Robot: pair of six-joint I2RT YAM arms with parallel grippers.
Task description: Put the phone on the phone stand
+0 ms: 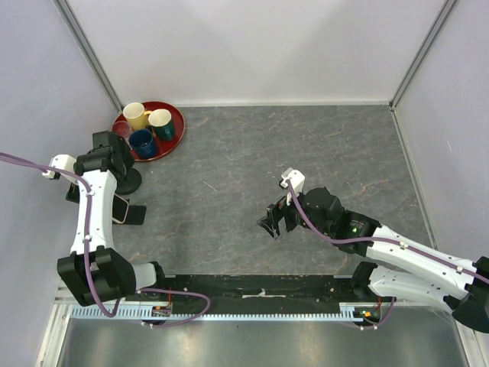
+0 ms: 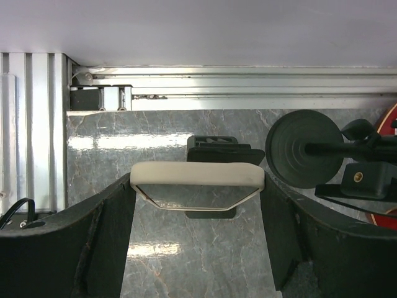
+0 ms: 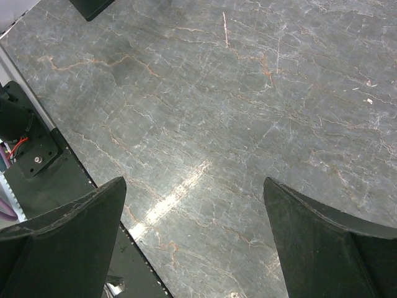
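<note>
A phone in a cream case (image 2: 197,175), its glossy screen mirroring the table, spans the gap between my left gripper's fingers (image 2: 111,230). My left gripper (image 2: 197,186) is shut on its two long sides at the table's left side. The matte black phone stand (image 2: 217,148) sits directly behind and below the phone, its base lip showing under the phone's lower edge. I cannot tell whether the phone rests on it. In the top view the phone (image 1: 121,208) and stand (image 1: 136,215) lie under my left gripper (image 1: 116,200). My right gripper (image 3: 193,186) is open and empty over bare table, mid-table (image 1: 273,222).
A red tray (image 1: 177,122) with several cups stands at the back left. A black round-based holder (image 2: 304,149) stands just behind the stand in the top view (image 1: 128,182). Enclosure walls and an aluminium rail (image 2: 37,124) are close on the left.
</note>
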